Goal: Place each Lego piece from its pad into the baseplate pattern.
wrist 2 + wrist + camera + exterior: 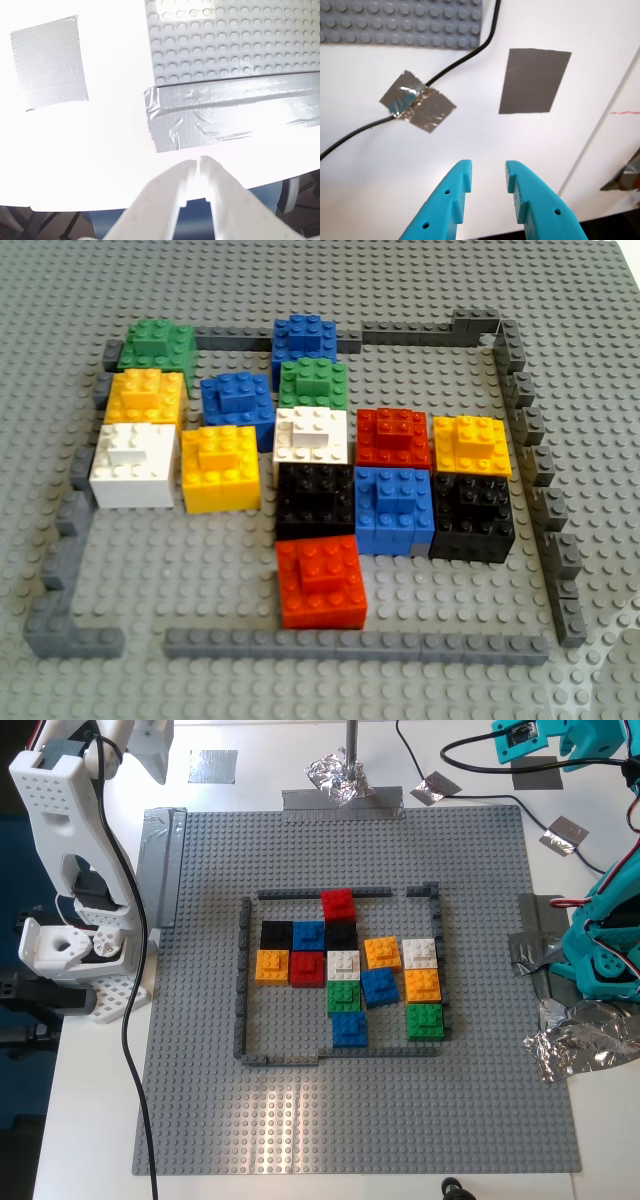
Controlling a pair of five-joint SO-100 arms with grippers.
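The grey baseplate (pixel 200 1120) carries the pattern (pixel 345 970), coloured bricks inside a thin dark border. Black bricks (pixel 277 934) (pixel 315 500) and green bricks (pixel 343 995) (pixel 313 382) sit among them. One dark-grey pad (pixel 535 80) lies bare on the white table ahead of my first gripper (pixel 488 172), whose teal jaws stand open and empty. It hangs at the exterior view's top right (pixel 560 745). Another pad (pixel 50 62) lies bare beyond my second gripper (pixel 198 162), white, shut on nothing, at the exterior view's top left (pixel 150 755).
A black cable (pixel 470 55) taped down with foil (pixel 417 107) runs near the first pad. Shiny tape (pixel 230 117) holds the baseplate's edge. Crumpled foil (pixel 585 1040) lies by the teal arm's base at the exterior view's right. A metal post (pixel 352 750) stands behind the plate.
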